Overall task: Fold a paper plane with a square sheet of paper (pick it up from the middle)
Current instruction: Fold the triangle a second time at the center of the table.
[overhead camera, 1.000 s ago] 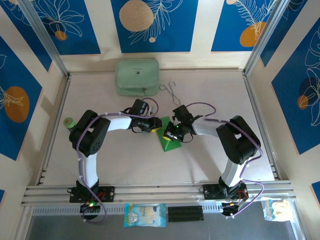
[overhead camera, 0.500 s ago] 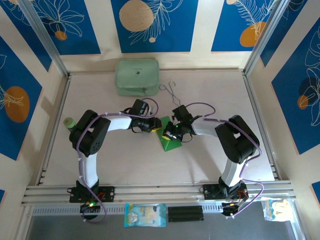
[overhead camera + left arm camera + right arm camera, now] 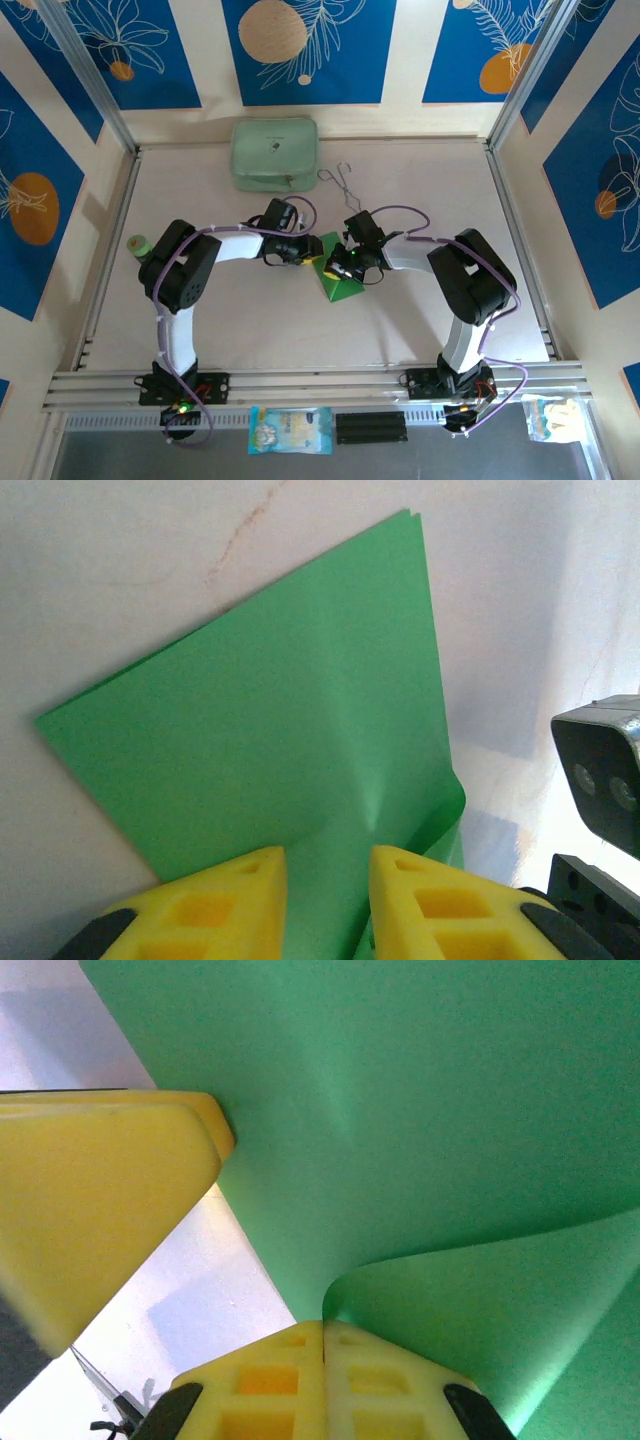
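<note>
There is one sheet of paper (image 3: 340, 288), bright green. It lies near the middle of the table (image 3: 260, 330), folded to a roughly triangular shape. Two grippers are at it, close to each other: the left gripper (image 3: 312, 260) at its left side and the right gripper (image 3: 344, 264) over its middle. In the top view the two wrists cover much of the sheet.

The left wrist view shows more of the paper (image 3: 280, 730). It is doubled, with two edges lying together at the far corner, and a soft dent runs toward the fingers. The left gripper (image 3: 328, 865) has its two yellow fingers a little apart, with a narrow gap, and green paper is seen in the gap. I cannot tell if the fingers press on it.

In the right wrist view the right gripper (image 3: 322, 1335) has its fingers pressed together. They pinch the paper (image 3: 450, 1110) just where one flap curls up from the sheet. One yellow finger (image 3: 100, 1200) of the left gripper stands just beside the paper's edge.

Around there are:
- one pale mint case (image 3: 274, 153) at the far edge
- one pair of wire tongs (image 3: 342, 182) just beside the case, on the right
- one small green roll (image 3: 139, 243) near the left arm
- two packets (image 3: 290, 430) (image 3: 550, 418) and one black piece (image 3: 370, 427) below the near rail

All of these are well apart from the sheet.
</note>
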